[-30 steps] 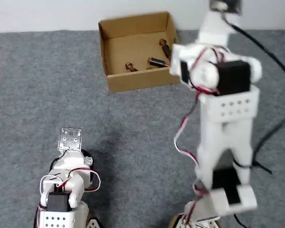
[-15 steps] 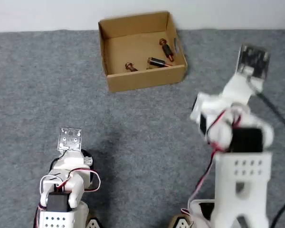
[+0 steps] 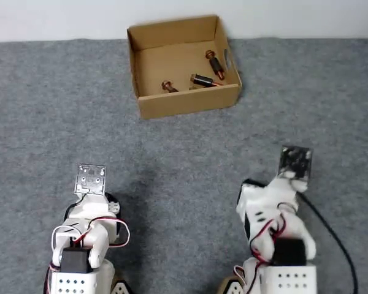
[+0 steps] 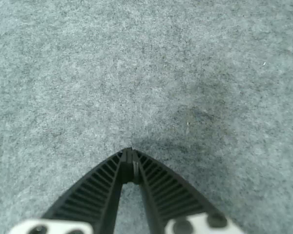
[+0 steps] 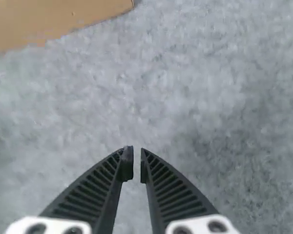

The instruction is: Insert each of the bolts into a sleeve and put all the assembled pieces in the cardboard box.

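Note:
The cardboard box (image 3: 190,102) stands at the back of the grey mat. Three assembled bolt-and-sleeve pieces lie inside it: one near the right wall (image 3: 215,64), one in the middle (image 3: 202,80), and a smaller one to their left (image 3: 168,86). My left arm (image 3: 89,233) is folded at the front left, its gripper (image 4: 129,153) shut and empty just above bare mat. At the front right sits my folded right arm (image 3: 273,226). Its gripper (image 5: 133,153) is shut with a hairline gap, nothing in it, pointing toward the box wall (image 5: 49,19).
Grey carpet-like mat (image 3: 184,153) covers the table between the arms and the box. A black cable (image 3: 334,236) trails from the right arm toward the front right corner. A pale wall edge runs behind the box.
The right arm has drawn back from above the box's right side and folded down to the front right. The left arm has not moved.

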You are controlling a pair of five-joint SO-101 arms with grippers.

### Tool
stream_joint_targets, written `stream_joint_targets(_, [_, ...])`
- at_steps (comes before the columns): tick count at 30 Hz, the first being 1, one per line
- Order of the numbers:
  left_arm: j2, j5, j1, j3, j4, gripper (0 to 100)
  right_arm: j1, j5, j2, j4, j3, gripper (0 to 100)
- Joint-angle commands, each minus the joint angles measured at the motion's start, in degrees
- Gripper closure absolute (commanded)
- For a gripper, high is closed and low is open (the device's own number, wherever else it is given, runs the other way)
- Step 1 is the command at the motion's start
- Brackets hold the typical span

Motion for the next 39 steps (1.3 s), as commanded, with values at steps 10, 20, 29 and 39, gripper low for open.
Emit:
stream_joint_targets(10, [-0.53, -0.09, -0.26, -0.66, 0.26, 99, 0.66, 5.98, -14.46, 1.63, 16.09, 99.0])
stream_joint_targets(20, [-0.53, -0.09, -0.26, -0.66, 0.26, 99, 0.66, 5.98, -14.99, 10.59, 16.18, 99.0])
stream_joint_targets(29, [-0.53, -0.09, -0.26, -0.66, 0.26, 99, 0.4, 5.89, -14.99, 12.79, 16.18, 99.0])
stream_joint_targets(39, [-0.53, -0.09, -0.26, -0.66, 0.26, 99, 0.4, 5.89, -14.99, 12.79, 16.18, 99.0])
